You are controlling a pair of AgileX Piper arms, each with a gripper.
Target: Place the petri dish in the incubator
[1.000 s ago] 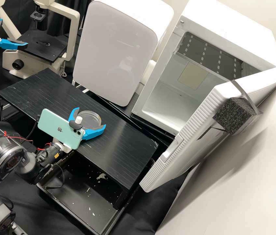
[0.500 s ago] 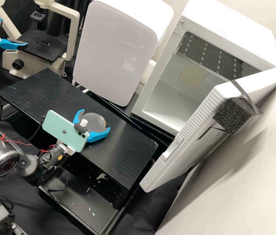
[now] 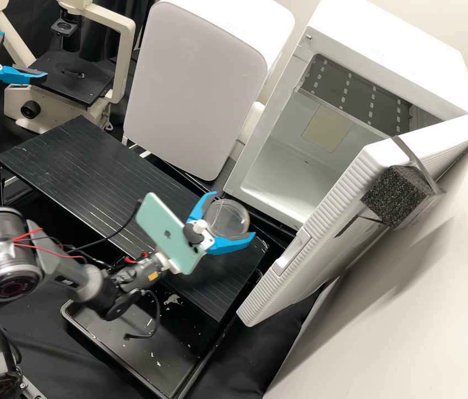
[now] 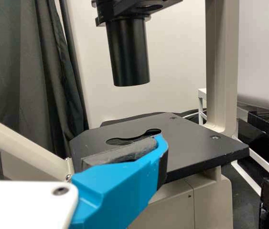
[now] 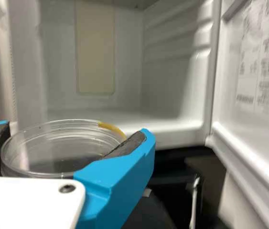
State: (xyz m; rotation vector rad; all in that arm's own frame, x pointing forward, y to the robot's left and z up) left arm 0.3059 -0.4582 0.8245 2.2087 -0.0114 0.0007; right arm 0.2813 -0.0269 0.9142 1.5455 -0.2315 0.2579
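So the setup is a long black table (image 3: 95, 172) with a black tray (image 3: 114, 346) low down beside it and dark cloth around. There's a microscope (image 3: 45, 109) past one end, then a closed white cabinet (image 3: 195, 88) and the incubator (image 3: 389, 52) with its door (image 3: 328, 238) wide open, a dark foam block (image 3: 394, 197) strapped on the outside. Left gripper (image 3: 24, 54) is spread wide by the microscope, nothing in it. Right gripper (image 3: 233, 215) has the petri dish (image 3: 227, 218), one finger on either side of it, near the table's incubator end. In the right wrist view the dish is level-ish, just in front of the incubator's opening, so outside it. As for looks, it's round, shallow and see-through, with a yellow mark on part of the rim
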